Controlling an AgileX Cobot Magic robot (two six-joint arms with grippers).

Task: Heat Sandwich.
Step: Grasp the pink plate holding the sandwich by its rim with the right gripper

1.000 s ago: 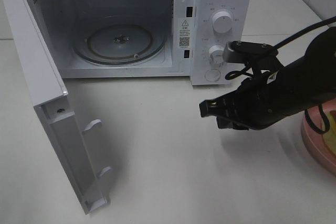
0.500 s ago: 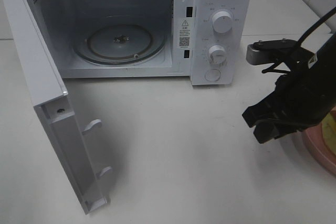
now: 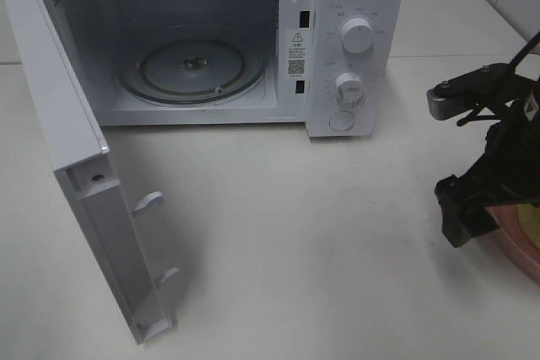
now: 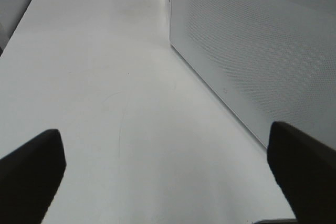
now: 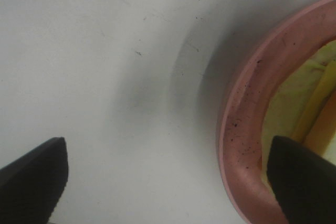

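- The microwave (image 3: 354, 6) has its door (image 3: 67, 124) open and its turntable (image 3: 194, 69) bare.
- The sandwich (image 5: 294, 98) lies on the pink plate (image 5: 247, 129) at the right edge of the tabletop (image 3: 295, 250), not yet loaded.
- The right gripper (image 5: 168, 177) and the left gripper (image 4: 168, 171) are both spread wide and empty.

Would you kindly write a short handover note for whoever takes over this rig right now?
Left gripper: open, empty, beside the microwave.
Right gripper: open, empty, above the table at the rim of the pink plate.
Sandwich: on the pink plate, right of the microwave.
Done: door open; glass turntable bare.
Left: grasp the sandwich, set it on the turntable, close the door, start heating.
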